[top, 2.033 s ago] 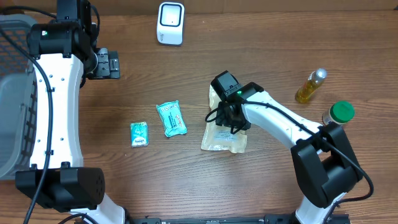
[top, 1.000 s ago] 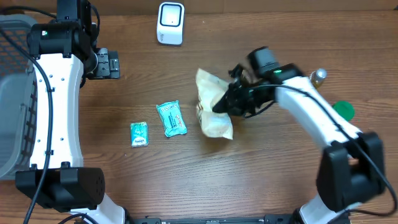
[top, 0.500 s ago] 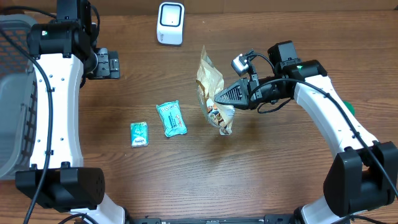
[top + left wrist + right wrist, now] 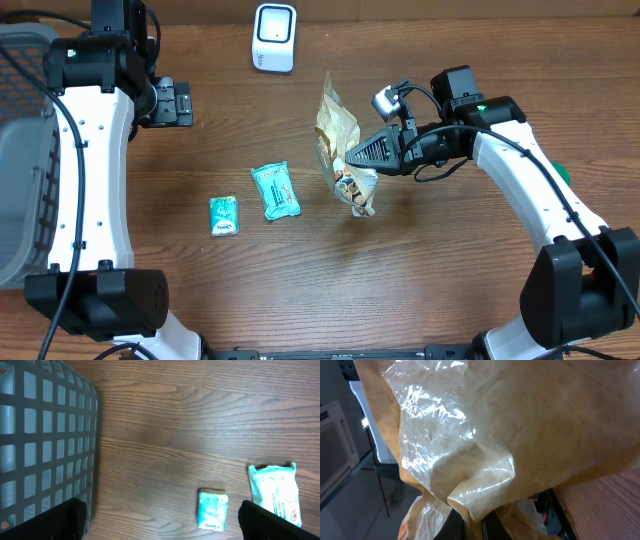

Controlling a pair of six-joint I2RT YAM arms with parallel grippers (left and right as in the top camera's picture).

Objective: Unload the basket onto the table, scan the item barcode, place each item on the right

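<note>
Right wrist view blocked by tan bag (image 4: 485, 435), right gripper (image 4: 350, 160) pinching it, left gripper (image 4: 172, 521) spread, tips cropped

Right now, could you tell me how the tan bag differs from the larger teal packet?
The tan bag is held on edge by the right pincer; the larger teal packet lies flat, untouched. The tan bag is bigger and crumpled; the larger teal packet is smoother. Both are plastic pouches.
</note>
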